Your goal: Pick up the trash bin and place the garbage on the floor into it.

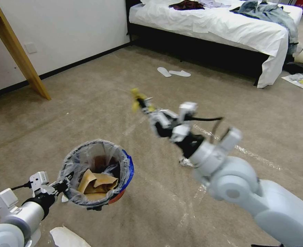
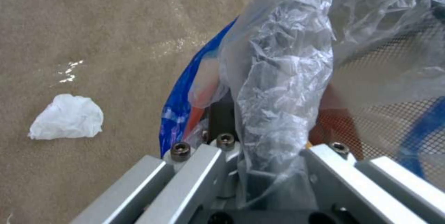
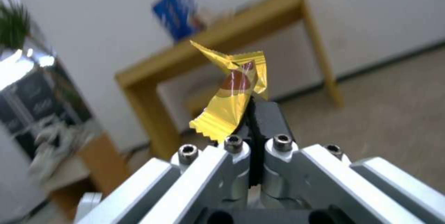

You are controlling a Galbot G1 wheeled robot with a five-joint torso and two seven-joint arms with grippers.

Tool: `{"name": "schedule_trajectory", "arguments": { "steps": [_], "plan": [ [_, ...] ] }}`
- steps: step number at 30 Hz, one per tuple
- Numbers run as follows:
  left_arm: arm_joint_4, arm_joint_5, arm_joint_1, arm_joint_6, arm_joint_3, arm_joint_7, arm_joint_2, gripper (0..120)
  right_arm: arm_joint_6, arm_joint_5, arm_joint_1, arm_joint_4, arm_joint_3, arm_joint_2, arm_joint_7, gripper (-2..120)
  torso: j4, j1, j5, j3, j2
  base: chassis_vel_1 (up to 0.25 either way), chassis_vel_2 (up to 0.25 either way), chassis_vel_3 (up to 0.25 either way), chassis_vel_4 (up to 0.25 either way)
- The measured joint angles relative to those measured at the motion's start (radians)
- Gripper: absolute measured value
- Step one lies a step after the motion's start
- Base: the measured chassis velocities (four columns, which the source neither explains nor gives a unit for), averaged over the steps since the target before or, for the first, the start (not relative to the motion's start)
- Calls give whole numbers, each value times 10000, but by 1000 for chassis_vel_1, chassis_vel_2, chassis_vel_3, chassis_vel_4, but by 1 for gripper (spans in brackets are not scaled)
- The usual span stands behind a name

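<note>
Bin front-left; wrapper ahead to its right; slippers, bed behind.

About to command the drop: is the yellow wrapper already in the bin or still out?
Out. The right pincer is shut on the yellow wrapper, up in the air, beside the trash bin held by the left pincer.

The head view looks down over the carpet; both wrist views sit close behind their jaws.
</note>
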Motion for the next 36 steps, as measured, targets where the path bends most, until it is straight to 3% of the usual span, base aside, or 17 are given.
{"name": "schedule_trajectory", "arguments": {
  "steps": [5,14,36],
  "plan": [
    [-5,-48,38,0,-122,-3,94,1,-662,409,1086,-329,-1712,763,982,0,1,0,0,0,0,0,0,0,0],
    [-20,-192,-54,0,-195,-41,175,1,-1436,482,1784,-1096,-2964,1438,1972,0,1,1,0,-1,0,0,0,0,0],
    [26,-340,-161,1,-211,-116,263,1,-1960,41,1328,-1786,-3273,1433,2300,0,0,0,3,-1,0,0,0,0,0]
  ]
}}
